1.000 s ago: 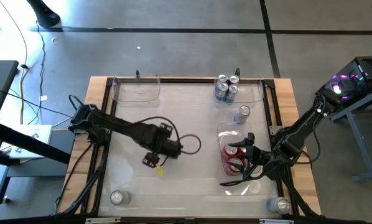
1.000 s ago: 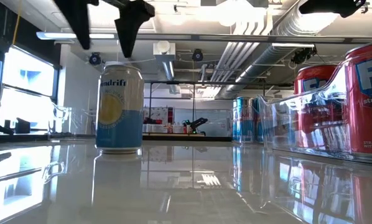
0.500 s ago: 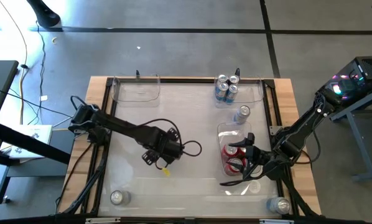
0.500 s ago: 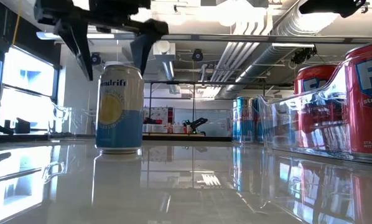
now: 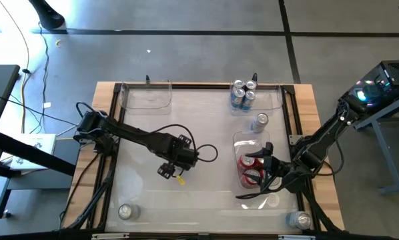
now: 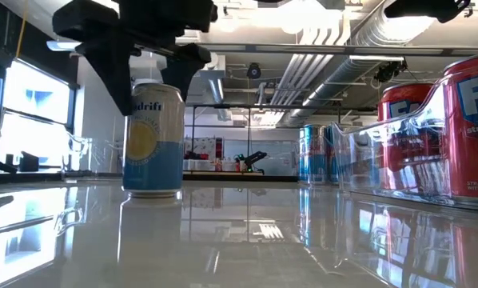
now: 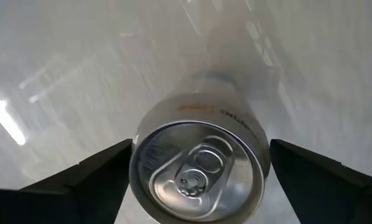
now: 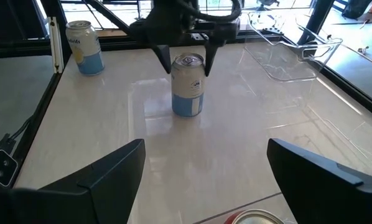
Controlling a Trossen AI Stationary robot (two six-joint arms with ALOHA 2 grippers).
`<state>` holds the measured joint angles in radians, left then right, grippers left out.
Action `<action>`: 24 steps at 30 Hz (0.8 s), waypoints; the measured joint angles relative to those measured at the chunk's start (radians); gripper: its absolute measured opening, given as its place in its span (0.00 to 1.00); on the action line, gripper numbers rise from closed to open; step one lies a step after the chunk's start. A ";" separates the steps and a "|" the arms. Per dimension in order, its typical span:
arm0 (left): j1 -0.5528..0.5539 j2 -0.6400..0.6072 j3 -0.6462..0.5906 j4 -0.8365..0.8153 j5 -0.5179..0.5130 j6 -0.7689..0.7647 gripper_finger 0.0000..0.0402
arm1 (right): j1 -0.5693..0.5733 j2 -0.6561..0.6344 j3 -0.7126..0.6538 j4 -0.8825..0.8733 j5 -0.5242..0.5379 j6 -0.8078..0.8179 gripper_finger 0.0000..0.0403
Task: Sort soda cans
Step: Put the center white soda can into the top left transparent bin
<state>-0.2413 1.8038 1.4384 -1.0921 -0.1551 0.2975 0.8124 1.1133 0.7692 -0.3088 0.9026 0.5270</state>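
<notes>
White table [image 5: 206, 127] holds an upright blue-and-white can [image 6: 153, 140]; left gripper [image 6: 153, 72] straddles its top, fingers apart, not touching.

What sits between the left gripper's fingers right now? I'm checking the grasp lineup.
A pale blue can stands upright between the open fingers of the left gripper. The left wrist view shows a gap on each side, and the right wrist view shows the fingers straddling its top.

- Can [image 5: 178, 179], high view: hidden under the left gripper [image 5: 173, 171]; the yellow scrap is a tag on the gripper.
- Same can, low view: first label letters covered by a finger [image 6: 119, 76].
- Red cans [image 6: 411, 144], low view: rightmost cut by edge.
- Bin can [image 8: 255, 217], right wrist view: only its top edge shows.
</notes>
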 joint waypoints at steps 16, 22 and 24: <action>0.064 0.000 0.137 -0.024 0.023 -0.630 0.70 | 0.000 0.000 0.000 0.003 0.007 -0.009 0.83; 0.168 -0.003 0.372 -0.326 -0.213 -0.784 0.70 | 0.000 0.000 0.000 -0.001 0.007 -0.010 0.83; 0.233 -0.005 0.439 -0.452 -0.283 -0.841 0.70 | 0.000 0.000 0.000 -0.001 0.007 -0.010 0.83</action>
<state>-0.0086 1.7988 1.8772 -1.5439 -0.4382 -0.5433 0.8124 1.1133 0.7694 -0.3096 0.9100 0.5167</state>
